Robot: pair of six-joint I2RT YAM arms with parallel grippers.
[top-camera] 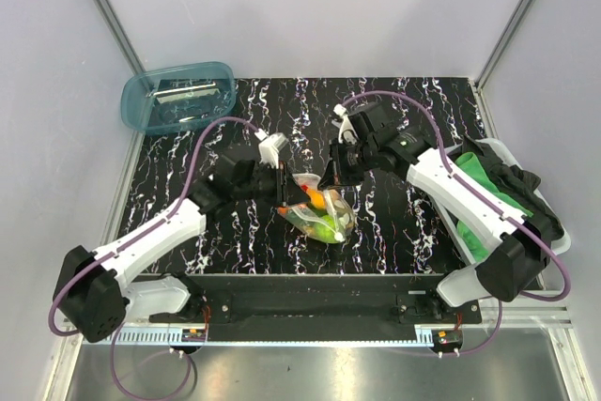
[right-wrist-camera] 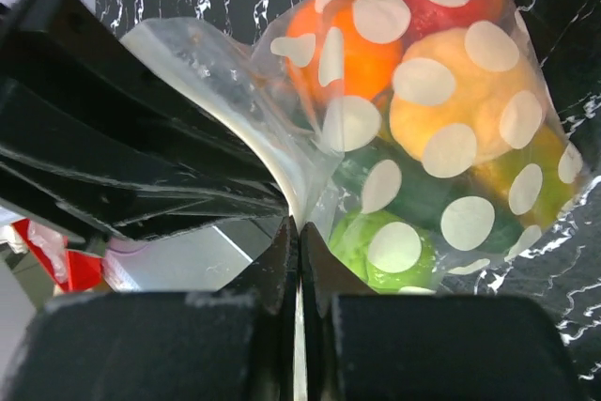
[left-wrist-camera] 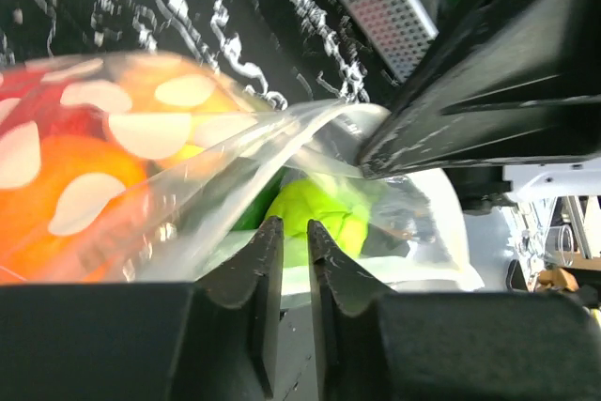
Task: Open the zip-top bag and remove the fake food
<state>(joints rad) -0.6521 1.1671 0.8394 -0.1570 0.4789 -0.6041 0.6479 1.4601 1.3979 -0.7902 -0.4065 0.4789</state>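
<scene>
The zip-top bag point(top-camera: 324, 215), clear with pale dots, lies in the middle of the black marbled table between both grippers. It holds the fake food: orange, yellow, red and lime green pieces point(top-camera: 329, 204). My left gripper point(top-camera: 285, 196) is at the bag's left upper edge. In the left wrist view its jaws point(left-wrist-camera: 288, 230) stand nearly closed on the bag's film point(left-wrist-camera: 188, 185), with a lime green piece point(left-wrist-camera: 315, 213) behind. My right gripper point(top-camera: 331, 178) is at the bag's top. In the right wrist view it point(right-wrist-camera: 299, 230) is shut on the bag's edge point(right-wrist-camera: 310, 176), with an orange piece point(right-wrist-camera: 362, 49) inside.
A blue translucent tub point(top-camera: 178, 96) stands at the back left. A white bin point(top-camera: 493, 145) at the right holds a green cloth point(top-camera: 474, 180) and a black cloth point(top-camera: 521, 185). Grey walls enclose the table on three sides.
</scene>
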